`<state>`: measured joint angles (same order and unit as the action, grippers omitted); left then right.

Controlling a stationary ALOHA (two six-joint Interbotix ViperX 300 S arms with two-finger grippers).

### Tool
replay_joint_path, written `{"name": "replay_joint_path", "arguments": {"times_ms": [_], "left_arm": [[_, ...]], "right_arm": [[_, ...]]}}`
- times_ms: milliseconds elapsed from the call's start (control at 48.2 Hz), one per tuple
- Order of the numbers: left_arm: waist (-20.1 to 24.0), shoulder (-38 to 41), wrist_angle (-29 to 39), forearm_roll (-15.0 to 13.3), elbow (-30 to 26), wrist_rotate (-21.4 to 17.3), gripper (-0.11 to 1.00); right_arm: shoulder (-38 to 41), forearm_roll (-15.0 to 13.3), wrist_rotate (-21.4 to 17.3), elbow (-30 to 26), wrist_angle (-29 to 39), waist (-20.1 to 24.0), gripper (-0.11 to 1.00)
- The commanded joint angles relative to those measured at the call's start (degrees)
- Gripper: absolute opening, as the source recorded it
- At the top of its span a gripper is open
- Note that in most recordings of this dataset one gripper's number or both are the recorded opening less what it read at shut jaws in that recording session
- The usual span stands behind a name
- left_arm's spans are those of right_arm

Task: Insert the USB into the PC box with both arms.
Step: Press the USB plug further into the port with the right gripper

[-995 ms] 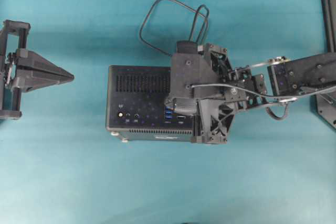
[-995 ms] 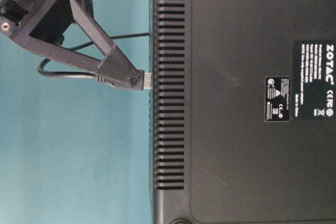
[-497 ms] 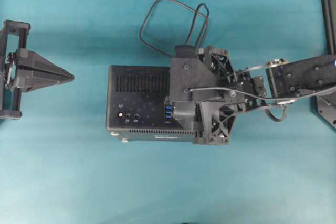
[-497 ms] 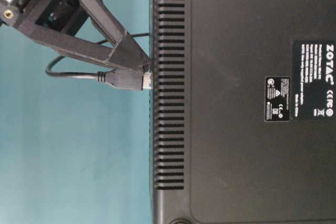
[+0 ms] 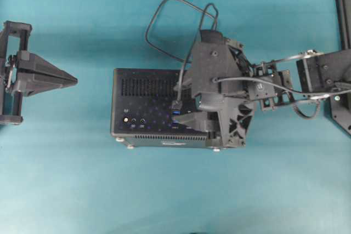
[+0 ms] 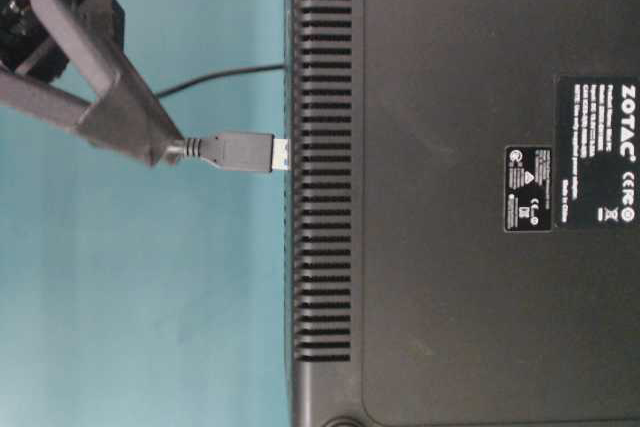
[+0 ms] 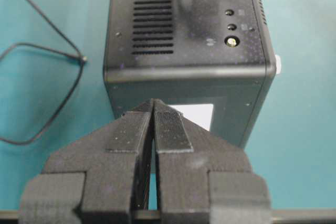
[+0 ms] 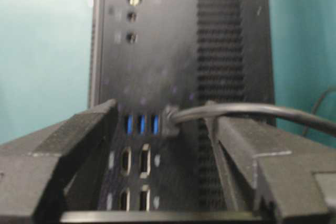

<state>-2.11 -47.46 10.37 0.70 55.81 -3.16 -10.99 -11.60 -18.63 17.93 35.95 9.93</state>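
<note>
USB plug (image 6: 243,152) sits only partly in the PC box (image 5: 143,83), standing out of the port face beside the row of blue ports (image 8: 142,124), and on my right wrist feed I can see its cable (image 8: 247,111) running off to the right across one finger. From overhead the cable (image 5: 164,20) climbs out of the box and curls into a loop on the teal tabletop (image 5: 82,179) just behind it. The box lies on its side, the vent grille (image 5: 148,85) and the sockets facing up at the overhead camera.

My right end effector (image 8: 163,129) hangs over the ports with its fingers spread wide; the plug stands between them and neither pad (image 8: 79,135) touches it as far as I can make out. On the table-level feed one finger tip (image 6: 150,142) sits at the strain relief behind the plug, though I cannot tell whether it makes contact.

My left end effector (image 7: 153,103) is well apart from the box at the left edge of the overhead view, its fingers pressed together with nothing between them, pointing at the box's end face.
</note>
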Motion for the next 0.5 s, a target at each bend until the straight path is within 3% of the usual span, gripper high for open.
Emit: {"name": "replay_joint_path", "arguments": {"times_ms": [0, 477], "left_arm": [[-0.09, 0.00, -0.44, 0.18, -0.97, 0.09, 0.00], [-0.09, -0.09, -0.44, 0.09, -0.88, 0.09, 0.00]], "right_arm": [[-1.49, -0.09, 0.09, 0.18, -3.25, -0.26, 0.66], [-2.72, -0.09, 0.09, 5.19, -10.46, -1.67, 0.23]]}}
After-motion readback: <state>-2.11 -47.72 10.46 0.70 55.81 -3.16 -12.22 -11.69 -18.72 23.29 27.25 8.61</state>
